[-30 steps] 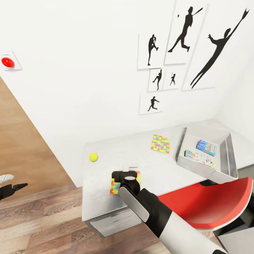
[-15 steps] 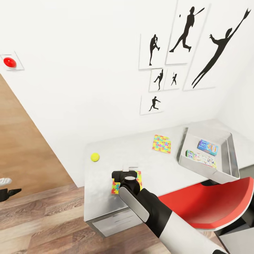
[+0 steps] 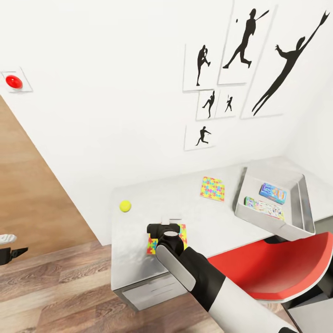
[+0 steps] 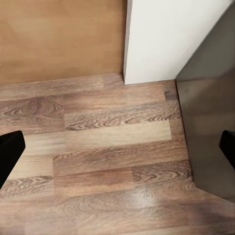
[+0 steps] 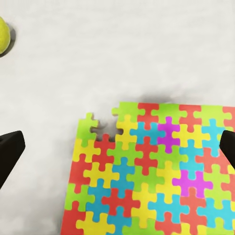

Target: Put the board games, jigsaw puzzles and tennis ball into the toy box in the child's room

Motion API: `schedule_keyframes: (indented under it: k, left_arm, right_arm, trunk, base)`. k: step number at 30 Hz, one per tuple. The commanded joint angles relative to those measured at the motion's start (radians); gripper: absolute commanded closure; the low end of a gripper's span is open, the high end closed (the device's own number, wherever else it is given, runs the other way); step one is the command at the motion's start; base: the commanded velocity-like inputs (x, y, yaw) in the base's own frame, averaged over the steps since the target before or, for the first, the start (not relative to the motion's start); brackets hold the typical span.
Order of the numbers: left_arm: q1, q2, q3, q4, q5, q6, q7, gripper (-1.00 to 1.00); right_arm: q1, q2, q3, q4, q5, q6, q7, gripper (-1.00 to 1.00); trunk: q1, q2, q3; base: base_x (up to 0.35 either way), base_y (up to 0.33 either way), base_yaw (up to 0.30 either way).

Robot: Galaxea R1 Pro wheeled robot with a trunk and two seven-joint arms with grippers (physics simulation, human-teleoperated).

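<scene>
Head view: I count two jigsaw puzzles (image 3: pixel 212 188) (image 3: pixel 151 243), one tennis ball (image 3: pixel 125 206) on the desk (image 3: pixel 194 217); toy box (image 3: pixel 296 217), right, holds two board games (image 3: pixel 273 192) (image 3: pixel 263 207).

Right wrist view: my right gripper (image 5: pixel 117 152), jaws spread wide and empty, above a puzzle.

Left wrist view: left gripper (image 4: pixel 117 152), jaws wide, empty, over floor (image 4: pixel 98 161).

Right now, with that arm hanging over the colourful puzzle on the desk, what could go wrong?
The near jigsaw puzzle lies flat on the table, so the open right gripper may find no edge to pinch and could just push it along. It also sits near the table's front edge, so a shove might slide it off. The tennis ball is close by; a nudge could send it rolling.
</scene>
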Motion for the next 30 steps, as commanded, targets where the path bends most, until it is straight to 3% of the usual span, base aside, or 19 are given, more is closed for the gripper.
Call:
schedule_keyframes:
  k: [1, 7, 14, 30]
  left_arm:
    - [-0.001, 0.0, 0.003, -0.001, -0.008, 0.005, -0.009, -1.0]
    - [-0.001, 0.005, 0.036, 0.0, -0.007, 0.007, -0.011, -1.0]
    - [-0.001, 0.011, 0.126, 0.0, -0.008, 0.011, -0.035, -1.0]
    - [-0.001, 0.014, 0.149, 0.0, -0.012, 0.01, -0.074, -1.0]
  right_arm:
    - [-0.001, 0.0, 0.001, 0.0, -0.005, 0.004, -0.007, -1.0]
    - [-0.001, 0.0, -0.002, 0.002, -0.005, 0.003, -0.007, -1.0]
    - [-0.001, 0.0, -0.005, 0.003, -0.006, 0.002, -0.007, -1.0]
    - [-0.001, 0.0, -0.004, 0.002, -0.005, -0.013, -0.007, -1.0]
  trunk:
    - [0.001, -0.002, -0.002]
    - [0.001, -0.002, -0.003]
    - [0.001, -0.002, -0.007]
    - [0.001, -0.002, -0.016]
  base:
    - [0.0, 0.001, 0.0]
    - [0.0, 0.0, -0.025]
    - [0.0, 0.0, -0.167]
    - [0.006, 0.002, -0.19]
